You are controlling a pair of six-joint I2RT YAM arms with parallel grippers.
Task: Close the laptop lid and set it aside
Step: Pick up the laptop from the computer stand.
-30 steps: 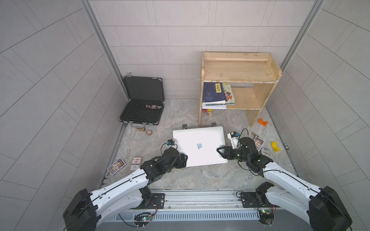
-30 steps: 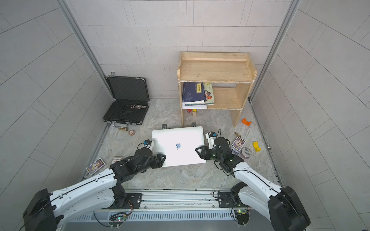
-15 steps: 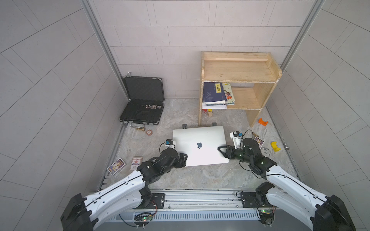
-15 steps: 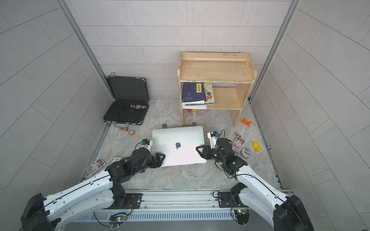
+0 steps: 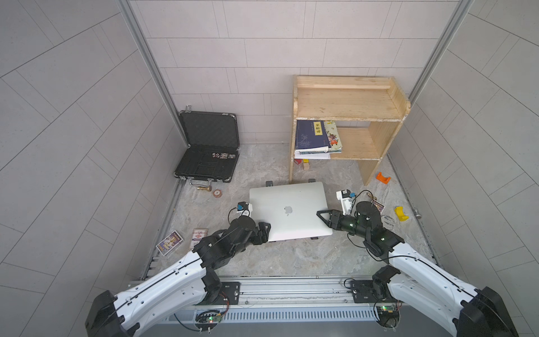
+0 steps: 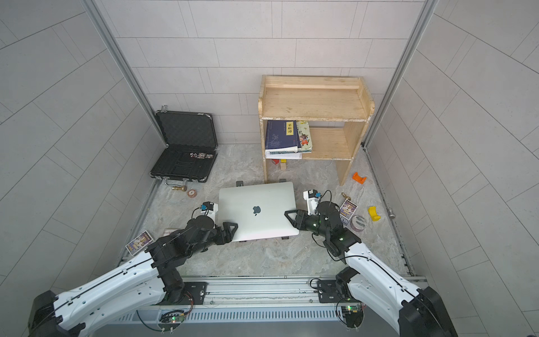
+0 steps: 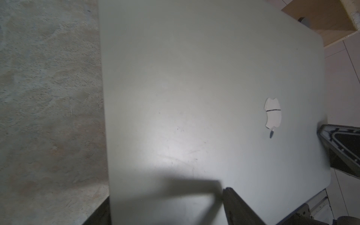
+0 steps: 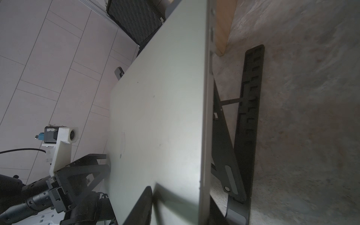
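Held above blk stand [image 8: 251,116]: closed laptop [image 5: 288,210]; L pincer [image 5: 267,230], R pincer [image 5: 322,216] alongside.

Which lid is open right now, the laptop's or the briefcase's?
The black briefcase: its padded lid stands upright. The laptop is shut flat, logo up.

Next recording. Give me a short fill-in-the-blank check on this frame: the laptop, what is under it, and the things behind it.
1. The laptop lid is fully ___, apple logo facing up.
2. The laptop is held above a black folding ___.
3. The black briefcase by the back wall stands ___.
4. The books lie on the wooden shelf's ___ board; its top board is bare.

Missing words: closed; stand; open; lower.
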